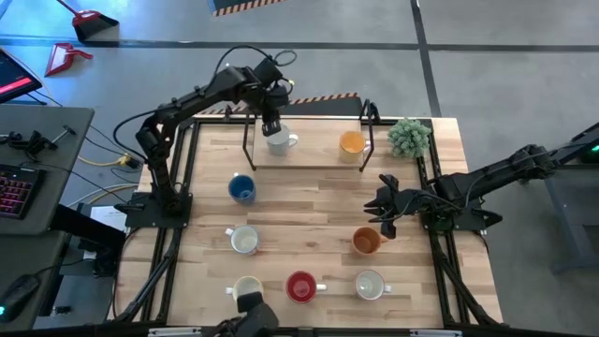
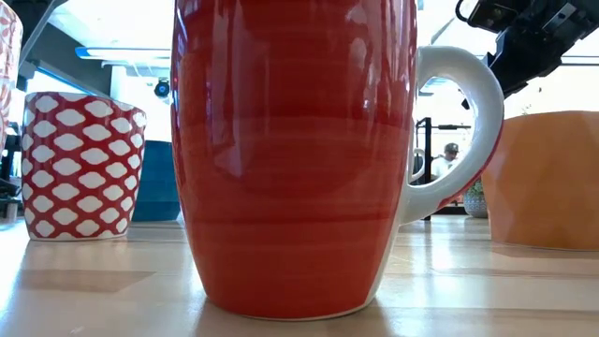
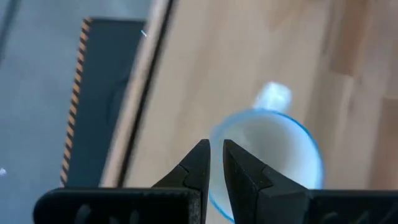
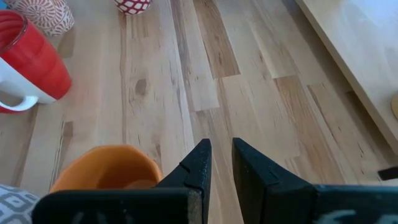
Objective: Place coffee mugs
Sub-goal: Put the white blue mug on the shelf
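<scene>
My left gripper (image 3: 216, 163) is closed above the white mug (image 1: 279, 141), which sits on the raised shelf (image 1: 309, 159) beside the yellow mug (image 1: 352, 142). I'd lift straight up (no sideways drag). That arm reaches far across. My right gripper (image 1: 386, 208), nearly closed and empty, waits near the orange mug (image 1: 366, 241).

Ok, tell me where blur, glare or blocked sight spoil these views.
Low view: the red mug fills most of the picture, with soft reflections on its glaze and washed-out windows behind. Left wrist view: the white mug and table are smeared by blur. High and right wrist views look clear.
</scene>
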`<state>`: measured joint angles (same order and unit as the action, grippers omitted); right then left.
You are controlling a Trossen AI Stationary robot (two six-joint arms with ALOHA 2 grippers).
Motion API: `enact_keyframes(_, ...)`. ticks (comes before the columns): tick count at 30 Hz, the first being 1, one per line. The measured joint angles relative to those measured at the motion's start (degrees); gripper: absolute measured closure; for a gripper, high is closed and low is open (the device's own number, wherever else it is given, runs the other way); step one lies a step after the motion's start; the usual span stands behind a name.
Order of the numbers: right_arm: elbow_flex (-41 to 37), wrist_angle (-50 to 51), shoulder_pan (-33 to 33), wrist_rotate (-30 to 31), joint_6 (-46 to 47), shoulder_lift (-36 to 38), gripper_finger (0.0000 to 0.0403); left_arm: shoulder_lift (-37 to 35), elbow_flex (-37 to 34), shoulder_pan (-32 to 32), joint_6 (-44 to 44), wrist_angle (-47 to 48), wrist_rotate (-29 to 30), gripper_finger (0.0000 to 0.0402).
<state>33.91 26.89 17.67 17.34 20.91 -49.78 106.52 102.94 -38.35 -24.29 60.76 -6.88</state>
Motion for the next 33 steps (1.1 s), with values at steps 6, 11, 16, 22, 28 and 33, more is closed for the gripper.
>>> enact_keyframes(6, 0.00, 0.33, 0.00, 0.28, -0.37, 0.00, 0.0359, 0.02, 0.20, 3.27, -0.36, 5.95, -1.46, 0.0369)
enact_keyframes(11, 0.00, 0.31, 0.00, 0.44, -0.37, 0.00, 0.0359, 0.02, 0.20, 4.30, -1.26, 5.25, -0.96, 0.0369)
enact_keyframes(16, 0.00, 0.31, 0.00, 0.44, -0.37, 0.00, 0.0359, 0.02, 0.20, 4.48, 0.28, 6.08, -0.72, 0.0369)
enact_keyframes(22, 0.00, 0.31, 0.00, 0.46, -0.97, 0.00, 0.0359, 0.02, 0.20, 6.65, 1.67, 6.04, -0.76, 0.0369)
enact_keyframes(28, 0.00, 0.28, 0.00, 0.48, -1.45, 0.00, 0.0359, 0.02, 0.17, 8.51, 3.13, 6.03, -0.02, 0.0369)
enact_keyframes(33, 0.00, 0.28, 0.00, 0.48, -1.45, 0.00, 0.0359, 0.03, -2.39, 8.99, 4.42, 5.70, 1.82, 0.0369)
